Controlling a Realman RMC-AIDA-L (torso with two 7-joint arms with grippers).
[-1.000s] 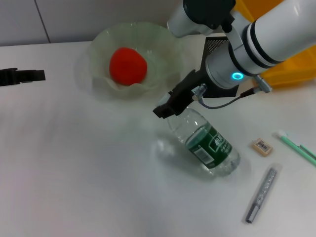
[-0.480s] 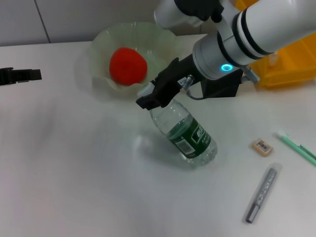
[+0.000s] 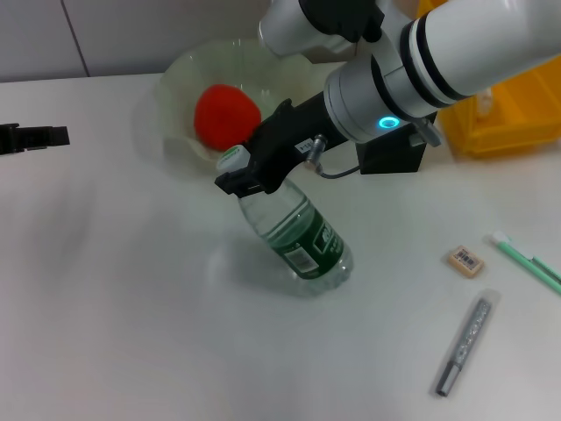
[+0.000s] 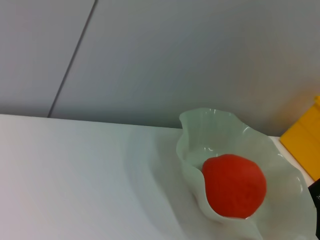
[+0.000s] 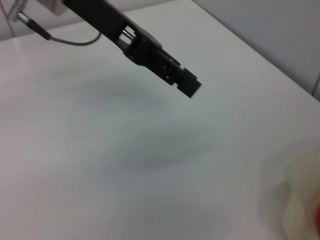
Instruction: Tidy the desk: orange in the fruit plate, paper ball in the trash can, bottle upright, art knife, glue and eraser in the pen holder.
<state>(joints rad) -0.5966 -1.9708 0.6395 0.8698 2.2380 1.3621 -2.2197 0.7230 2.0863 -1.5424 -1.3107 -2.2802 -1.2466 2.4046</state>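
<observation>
Your right gripper (image 3: pixel 238 174) is clamped on the neck of the bottle (image 3: pixel 294 232), just under the white-and-green cap. The bottle leans, cap toward the bowl (image 3: pixel 175 74), base on the table (image 3: pixel 131 307), green label facing up. It sits just in front of the bowl, not touching it as far as you can tell.

The orange (image 3: pixel 226 117) lies inside the bowl; the left wrist view shows the same, orange (image 4: pixel 233 185) resting against the near wall of the bowl (image 4: pixel 195 125).

Pen holder (image 3: pixel 392 156) stands behind your right arm, mostly hidden by it. Bin (image 3: pixel 500 123) is just beside it, at the right edge.

Eraser (image 3: pixel 465 260) lies on the table to the bottle's right, well apart from it. Near the eraser: a grey pen-like stick (image 3: pixel 464 346) and a green-and-white stick (image 3: pixel 528 260).

Left gripper (image 3: pixel 33 137) sits at the far left edge, low over the table; you cannot tell its finger state.

Right wrist view shows one black finger (image 5: pixel 150 54) over bare table.
</observation>
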